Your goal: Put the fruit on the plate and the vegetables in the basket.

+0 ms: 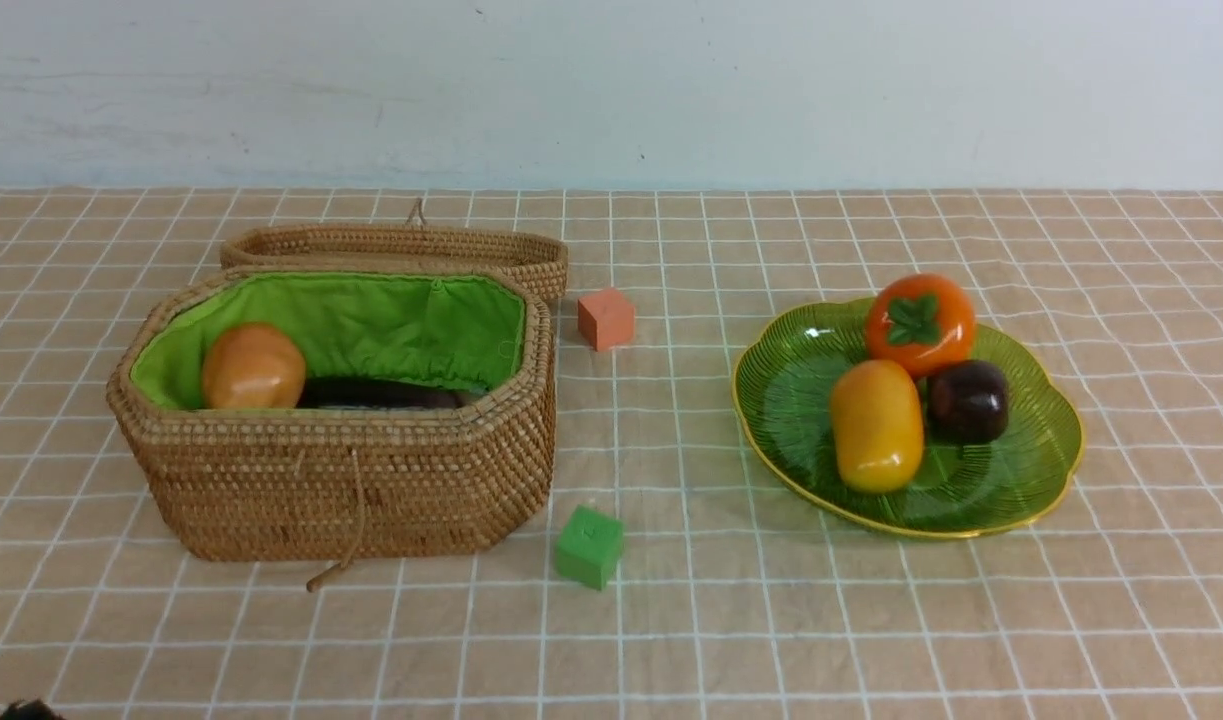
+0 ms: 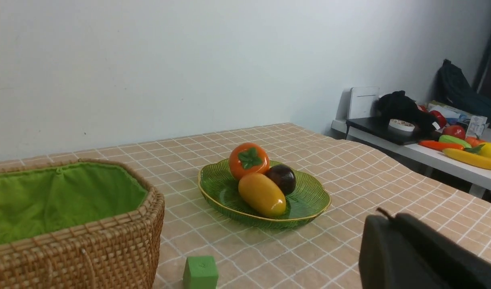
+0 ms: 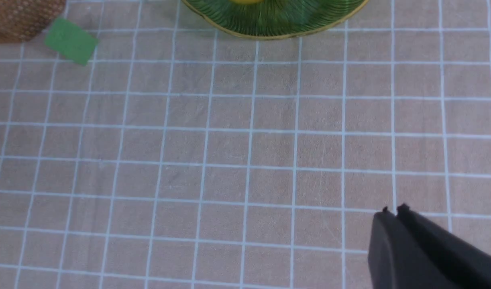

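The green ribbed plate (image 1: 1041, 440) at the right holds the yellow-orange mango (image 1: 876, 425), the orange persimmon (image 1: 919, 323) and the dark mangosteen (image 1: 967, 401). The wicker basket (image 1: 351, 480) at the left holds the orange-brown potato (image 1: 253, 367) and the dark eggplant (image 1: 381, 393). The radish is hidden. In the left wrist view the plate (image 2: 309, 204), its fruit and the basket (image 2: 88, 249) show. My left gripper (image 2: 390, 218) is shut and empty, in front of the basket, far from the plate. My right gripper (image 3: 392, 210) is shut and empty over bare cloth, well short of the plate (image 3: 277, 24).
The shallow wicker lid (image 1: 401, 250) lies behind the basket. An orange cube (image 1: 605, 318) sits between basket and plate, a green cube (image 1: 589, 545) in front of the basket. A side table with toys (image 2: 450, 148) stands beyond the table's right edge.
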Robot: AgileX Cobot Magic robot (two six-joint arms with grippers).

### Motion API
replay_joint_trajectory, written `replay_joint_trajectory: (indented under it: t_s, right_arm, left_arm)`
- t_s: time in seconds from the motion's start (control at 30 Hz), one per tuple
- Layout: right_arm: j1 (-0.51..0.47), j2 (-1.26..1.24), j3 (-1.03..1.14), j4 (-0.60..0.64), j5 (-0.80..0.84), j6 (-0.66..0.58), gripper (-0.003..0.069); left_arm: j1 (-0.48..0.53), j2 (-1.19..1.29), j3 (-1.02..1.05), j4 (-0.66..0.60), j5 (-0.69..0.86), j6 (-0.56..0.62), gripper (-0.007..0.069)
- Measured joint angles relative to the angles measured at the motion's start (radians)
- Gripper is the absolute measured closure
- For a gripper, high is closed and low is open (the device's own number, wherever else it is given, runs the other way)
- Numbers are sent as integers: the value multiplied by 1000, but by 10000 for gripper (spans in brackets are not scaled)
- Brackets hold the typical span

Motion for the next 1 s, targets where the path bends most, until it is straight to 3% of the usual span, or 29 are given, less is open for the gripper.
replay_joint_trajectory:
  t_s: [0.27,0.53,0.8,1.0]
  right_arm:
    - [0,-352,230,-80,-65,153,662]
    - [0,-422,494,-94,-558,204,652]
    - [0,-422,659,-97,-643,204,645]
    - [0,-484,769,-167,-737,204,650]
  left_arm:
    - [0,0,112,0,-29,0,620]
    - [0,0,183,0,-24,0,617]
    - [0,0,193,-1,-17,0,606]
    - [0,0,193,-1,-16,0,605]
